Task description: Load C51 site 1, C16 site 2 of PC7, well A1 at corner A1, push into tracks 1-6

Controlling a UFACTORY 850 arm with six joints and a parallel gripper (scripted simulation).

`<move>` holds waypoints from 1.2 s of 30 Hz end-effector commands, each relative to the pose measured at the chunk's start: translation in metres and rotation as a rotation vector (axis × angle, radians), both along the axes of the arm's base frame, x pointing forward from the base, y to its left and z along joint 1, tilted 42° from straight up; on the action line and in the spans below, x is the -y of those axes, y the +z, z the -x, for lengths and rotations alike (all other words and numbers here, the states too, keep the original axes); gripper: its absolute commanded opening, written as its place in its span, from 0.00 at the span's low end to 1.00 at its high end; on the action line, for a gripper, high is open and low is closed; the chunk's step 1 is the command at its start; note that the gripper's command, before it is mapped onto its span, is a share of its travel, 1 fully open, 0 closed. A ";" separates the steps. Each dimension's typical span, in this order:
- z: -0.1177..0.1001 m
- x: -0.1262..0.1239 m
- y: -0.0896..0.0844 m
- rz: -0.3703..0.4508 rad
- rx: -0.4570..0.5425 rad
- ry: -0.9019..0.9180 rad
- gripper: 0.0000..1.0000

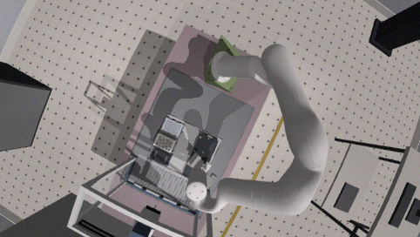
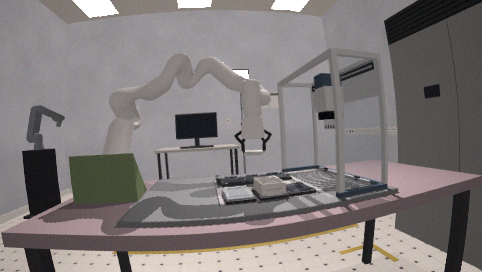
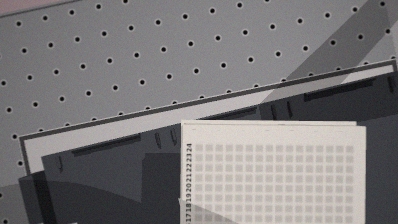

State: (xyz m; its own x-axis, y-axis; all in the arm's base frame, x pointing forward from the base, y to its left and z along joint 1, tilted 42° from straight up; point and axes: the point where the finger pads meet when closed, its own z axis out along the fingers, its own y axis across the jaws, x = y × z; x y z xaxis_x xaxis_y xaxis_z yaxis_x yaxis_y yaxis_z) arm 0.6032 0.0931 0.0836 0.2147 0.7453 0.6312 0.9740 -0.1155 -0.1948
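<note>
My gripper (image 2: pixel 253 144) is shut on C16, a pale 384-well plate (image 3: pixel 272 172), and holds it high above the deck; the plate also shows under the fingers in the exterior view (image 2: pixel 253 151). In the wrist view the fingers are out of sight. The dark carrier PC7 (image 3: pixel 125 175) (image 1: pixel 206 145) lies below the plate, skewed to it, on the apron. C15, a flat 96-well plate (image 2: pixel 236 193), sits in the nearest nest. C51, the deep-well block (image 2: pixel 270 185), sits in the middle nest. The far nest (image 1: pixel 160 156) looks empty. In the overhead view my wrist (image 1: pixel 196 190) hides the gripper.
The instrument's white frame (image 2: pixel 332 120) stands over the ribbed loading rails (image 2: pixel 326 175) just past the carrier. A green block (image 2: pixel 102 178) sits at the arm's base. The perforated grey deck (image 3: pixel 100 60) surrounds the carrier.
</note>
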 end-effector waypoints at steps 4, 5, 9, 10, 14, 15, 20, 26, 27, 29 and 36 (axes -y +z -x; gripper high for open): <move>-0.001 0.001 0.001 -0.025 0.173 0.175 0.00; -0.001 0.001 0.001 -0.025 0.173 0.175 0.00; -0.001 0.001 0.001 -0.025 0.173 0.175 0.00; -0.001 0.001 0.001 -0.025 0.173 0.175 0.00; -0.001 0.001 0.001 -0.025 0.173 0.175 0.00; -0.001 0.001 0.001 -0.025 0.173 0.175 0.00; -0.001 0.001 0.001 -0.025 0.173 0.175 0.00; -0.001 -0.002 -0.002 -0.025 0.173 0.175 0.00; -0.001 -0.003 -0.003 -0.025 0.173 0.175 0.00; 0.000 -0.005 -0.005 -0.025 0.173 0.175 0.00; 0.000 -0.013 -0.014 -0.025 0.173 0.175 0.00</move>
State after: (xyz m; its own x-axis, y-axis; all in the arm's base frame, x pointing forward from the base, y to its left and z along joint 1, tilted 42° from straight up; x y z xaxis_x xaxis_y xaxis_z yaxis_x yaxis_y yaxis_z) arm 0.6022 0.1019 0.0737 -0.0290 0.7450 0.6664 0.9977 0.0621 -0.0260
